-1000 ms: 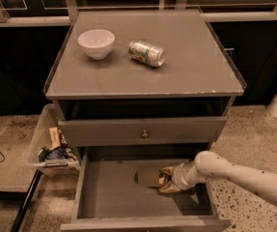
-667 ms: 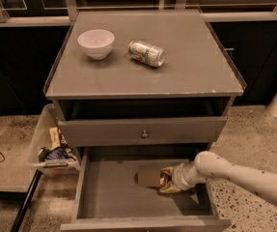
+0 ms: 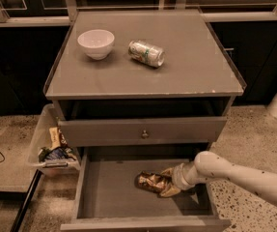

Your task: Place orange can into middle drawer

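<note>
We find the middle drawer pulled out at the bottom centre of the frame, its flat grey floor exposed. The orange can lies on its side on that floor, right of centre. Its surface is shiny golden-orange with dark brown patches, and it appears somewhat dented. The gripper reaches in from the lower right on a white arm. Its two fingers are opening around the can's right end, one above it and one below.

Above the open drawer we note a closed grey drawer front with a small round knob. On the cabinet top stands a white bowl at upper left. A silver-and-green can lies on its side near the bowl, to its right. A clear bin holding snack packets sits left of the cabinet.
</note>
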You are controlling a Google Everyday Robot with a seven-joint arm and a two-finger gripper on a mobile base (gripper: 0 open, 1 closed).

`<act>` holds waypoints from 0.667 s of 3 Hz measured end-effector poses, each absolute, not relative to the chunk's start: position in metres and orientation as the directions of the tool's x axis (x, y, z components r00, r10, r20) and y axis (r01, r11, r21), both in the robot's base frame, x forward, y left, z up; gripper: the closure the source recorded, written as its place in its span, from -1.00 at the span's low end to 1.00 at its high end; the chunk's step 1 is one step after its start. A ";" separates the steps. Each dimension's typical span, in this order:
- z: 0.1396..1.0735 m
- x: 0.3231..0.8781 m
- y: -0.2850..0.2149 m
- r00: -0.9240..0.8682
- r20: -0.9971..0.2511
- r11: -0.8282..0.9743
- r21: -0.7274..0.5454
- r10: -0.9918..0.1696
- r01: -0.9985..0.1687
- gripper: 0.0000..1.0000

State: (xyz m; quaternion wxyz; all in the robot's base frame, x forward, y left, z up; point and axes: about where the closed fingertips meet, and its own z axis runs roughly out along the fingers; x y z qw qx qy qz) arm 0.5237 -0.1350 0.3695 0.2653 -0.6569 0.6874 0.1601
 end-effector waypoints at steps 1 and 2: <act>0.369 0.524 -0.135 0.004 -0.575 0.086 -0.128 -0.818 -0.988 -0.78; 0.369 0.524 -0.135 0.004 -0.575 0.086 -0.128 -0.818 -0.988 -1.00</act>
